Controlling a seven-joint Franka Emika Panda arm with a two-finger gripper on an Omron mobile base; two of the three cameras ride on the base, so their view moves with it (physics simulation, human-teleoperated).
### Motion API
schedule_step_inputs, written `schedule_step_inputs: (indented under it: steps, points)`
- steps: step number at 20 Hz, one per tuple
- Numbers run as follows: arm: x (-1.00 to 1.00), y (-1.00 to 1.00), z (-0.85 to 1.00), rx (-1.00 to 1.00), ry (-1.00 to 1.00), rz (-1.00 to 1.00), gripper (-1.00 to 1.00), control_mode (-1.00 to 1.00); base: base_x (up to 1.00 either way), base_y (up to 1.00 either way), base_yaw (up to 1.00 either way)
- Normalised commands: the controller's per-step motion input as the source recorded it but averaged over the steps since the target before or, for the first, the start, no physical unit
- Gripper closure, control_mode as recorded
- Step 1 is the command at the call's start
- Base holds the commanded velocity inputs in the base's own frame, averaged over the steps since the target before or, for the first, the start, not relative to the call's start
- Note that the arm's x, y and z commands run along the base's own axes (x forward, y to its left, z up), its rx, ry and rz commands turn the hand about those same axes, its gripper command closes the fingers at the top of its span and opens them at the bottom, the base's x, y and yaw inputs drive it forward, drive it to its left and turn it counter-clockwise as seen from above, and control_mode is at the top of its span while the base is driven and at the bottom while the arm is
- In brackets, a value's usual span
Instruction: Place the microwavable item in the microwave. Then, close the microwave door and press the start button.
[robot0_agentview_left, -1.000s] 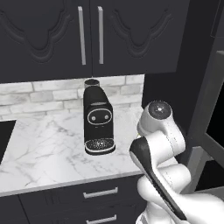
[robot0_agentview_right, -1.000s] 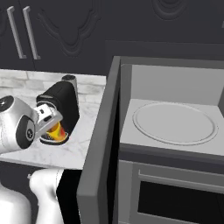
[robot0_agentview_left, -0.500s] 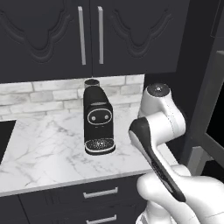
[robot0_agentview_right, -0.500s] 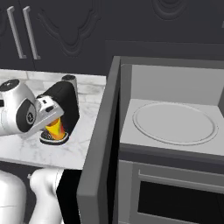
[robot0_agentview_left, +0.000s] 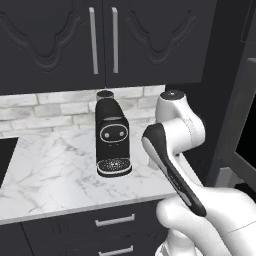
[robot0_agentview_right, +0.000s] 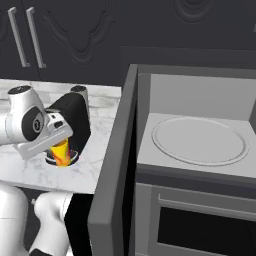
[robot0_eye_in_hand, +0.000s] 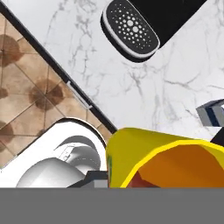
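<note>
The gripper is clamped on the yellow cup at the frame's left (lifted off the counter, I judge), while the microwave gapes open: placing, closing, starting remain.

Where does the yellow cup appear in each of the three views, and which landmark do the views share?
Left base view: I cannot make it out.
Right base view: yellow cup, left of centre, beside the coffee machine.
Hand view: bottom right, very close.
Shared landmark: the black coffee machine's round perforated drip tray.
</note>
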Motion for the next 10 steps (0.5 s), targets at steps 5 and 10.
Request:
schedule_step_inputs:
  steps: [5, 10]
  points:
    - [0.0, 0.0, 0.0, 0.0, 0.0, 0.0, 1.0, 1.0, -1.0, 0.24, -0.06]
    - [0.0, 0.0, 0.0, 0.0, 0.0, 0.0, 1.0, 1.0, -1.0, 0.22, -0.2]
